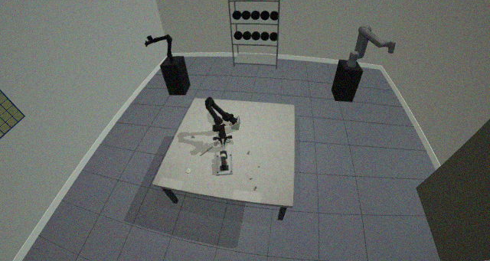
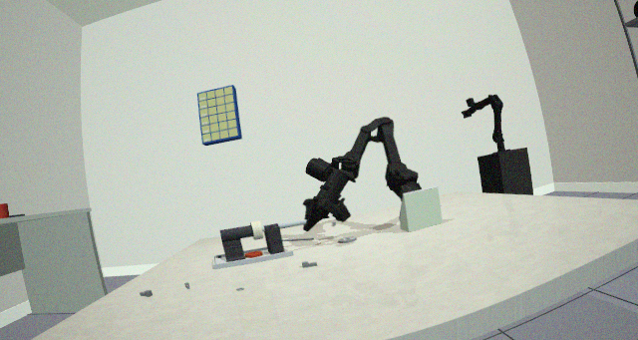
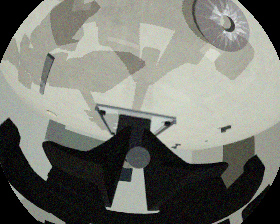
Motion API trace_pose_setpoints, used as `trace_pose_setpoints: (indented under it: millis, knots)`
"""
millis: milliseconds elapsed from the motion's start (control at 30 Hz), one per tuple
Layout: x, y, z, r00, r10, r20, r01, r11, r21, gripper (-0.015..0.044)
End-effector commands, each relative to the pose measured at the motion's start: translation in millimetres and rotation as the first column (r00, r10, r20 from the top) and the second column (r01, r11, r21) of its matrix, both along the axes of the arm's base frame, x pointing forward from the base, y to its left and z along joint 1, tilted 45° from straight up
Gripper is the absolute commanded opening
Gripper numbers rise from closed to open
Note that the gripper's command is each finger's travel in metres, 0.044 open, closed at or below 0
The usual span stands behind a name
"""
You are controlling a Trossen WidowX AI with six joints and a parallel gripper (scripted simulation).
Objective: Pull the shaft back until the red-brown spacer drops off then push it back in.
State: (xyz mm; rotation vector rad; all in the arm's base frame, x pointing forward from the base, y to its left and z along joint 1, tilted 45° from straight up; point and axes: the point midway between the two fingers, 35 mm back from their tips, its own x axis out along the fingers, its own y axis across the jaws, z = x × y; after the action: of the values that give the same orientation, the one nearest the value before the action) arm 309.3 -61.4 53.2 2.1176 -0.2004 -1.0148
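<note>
The dark housing block (image 2: 233, 249) (image 1: 223, 168) stands on the light base tray (image 2: 219, 265), with a dark barrel on top. A cream spacer (image 2: 257, 229) is around the shaft line between the barrel and the dark upright post (image 2: 274, 238). The red-brown spacer (image 2: 253, 254) (image 1: 226, 162) lies low on the tray between block and post, off the shaft. The pale shaft (image 2: 292, 224) sticks out of the post toward the arm; its round grey end (image 3: 138, 157) shows in the wrist view. My gripper (image 2: 308, 224) (image 1: 223, 143) (image 3: 136, 131) is shut on the shaft's outer part. Inside the housing is hidden.
A pale green block (image 2: 421, 209) (image 1: 236, 124) stands by the arm's base. A grey disc (image 3: 223, 22) (image 2: 347, 239) lies near the gripper. A thin rod (image 3: 47, 74) (image 1: 207, 150) lies beside the fixture. Several small grey parts lie on the table, including one piece (image 2: 309, 264).
</note>
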Motion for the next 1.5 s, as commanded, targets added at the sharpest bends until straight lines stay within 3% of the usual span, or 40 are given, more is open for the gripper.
trace_pose_setpoints:
  millis: [0, 1467]
  knots:
    - [2.4, 1.3, 1.4, 1.000, 0.006, 0.011, -0.006, 1.000, 0.007, 0.0000]
    - [2.9, 0.8, 0.3, 1.000, 0.002, 0.002, -0.002, 1.000, 0.002, 0.0000]
